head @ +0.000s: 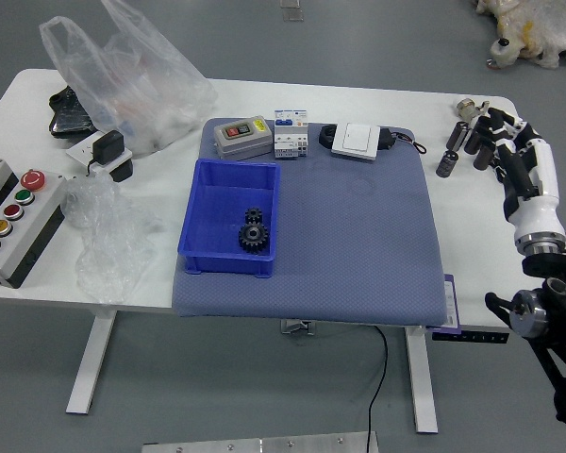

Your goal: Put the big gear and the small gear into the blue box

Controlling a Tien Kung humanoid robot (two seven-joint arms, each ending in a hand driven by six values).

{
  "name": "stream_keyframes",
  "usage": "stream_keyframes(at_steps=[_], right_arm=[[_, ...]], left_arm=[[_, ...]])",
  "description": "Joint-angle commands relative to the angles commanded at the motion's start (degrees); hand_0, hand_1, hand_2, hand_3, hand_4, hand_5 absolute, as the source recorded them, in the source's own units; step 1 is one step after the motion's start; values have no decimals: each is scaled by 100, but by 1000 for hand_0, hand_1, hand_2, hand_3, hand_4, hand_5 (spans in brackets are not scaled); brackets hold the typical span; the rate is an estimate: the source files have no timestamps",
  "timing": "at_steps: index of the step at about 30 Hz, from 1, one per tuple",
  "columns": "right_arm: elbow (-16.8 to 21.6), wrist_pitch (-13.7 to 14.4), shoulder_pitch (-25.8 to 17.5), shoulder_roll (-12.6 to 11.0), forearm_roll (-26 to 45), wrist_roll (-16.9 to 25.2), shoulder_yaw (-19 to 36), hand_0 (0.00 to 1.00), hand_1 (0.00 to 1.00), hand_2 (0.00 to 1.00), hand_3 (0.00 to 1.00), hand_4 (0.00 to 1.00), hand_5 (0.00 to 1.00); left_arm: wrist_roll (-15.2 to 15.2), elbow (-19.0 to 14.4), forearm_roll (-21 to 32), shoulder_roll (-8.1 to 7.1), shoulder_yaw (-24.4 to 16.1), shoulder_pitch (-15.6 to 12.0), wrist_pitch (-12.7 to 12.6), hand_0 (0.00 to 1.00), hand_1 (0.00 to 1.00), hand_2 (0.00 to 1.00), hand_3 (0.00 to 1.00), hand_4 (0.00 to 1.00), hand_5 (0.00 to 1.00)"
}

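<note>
Under our blue mat (358, 255) spreads the white tabletop (472, 236). We see the big gear (254, 238) and small gear (254, 216) already in the blue box (208, 263). Beyond, our right robot hand (535, 179), fingers apart and empty, would pass above the dark cylinders (449, 162) when swinging inward.

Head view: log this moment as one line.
big gear: in blue box; small gear: in blue box; right hand: open, at table's right side; left hand: not in view
</note>
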State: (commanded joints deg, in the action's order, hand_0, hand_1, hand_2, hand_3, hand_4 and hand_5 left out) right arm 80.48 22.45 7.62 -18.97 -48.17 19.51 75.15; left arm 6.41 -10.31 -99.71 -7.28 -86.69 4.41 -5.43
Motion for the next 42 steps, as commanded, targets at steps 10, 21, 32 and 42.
stream_keyframes(at_steps=[10,21,32,42], right_arm=[[13,30,-189,21,-33,9,1025,705,623,630,669,813,614],[-108,-16,-212,97,287,307,1131,707,623,634,669,813,616],[-226,-108,-157,146,501,404,1042,813,740,776,722,812,620],[-286,-174,-200,187,482,313,1017,774,715,742,713,818,622]], left_arm=[[16,0,-47,-37,7,38,32,625,457,496,643,666,384],[17,0,-57,-129,12,48,32,625,475,506,642,666,381],[40,0,-114,-220,-12,61,34,624,474,507,642,669,380],[99,0,-142,-120,-193,-76,49,623,462,501,640,670,379]])
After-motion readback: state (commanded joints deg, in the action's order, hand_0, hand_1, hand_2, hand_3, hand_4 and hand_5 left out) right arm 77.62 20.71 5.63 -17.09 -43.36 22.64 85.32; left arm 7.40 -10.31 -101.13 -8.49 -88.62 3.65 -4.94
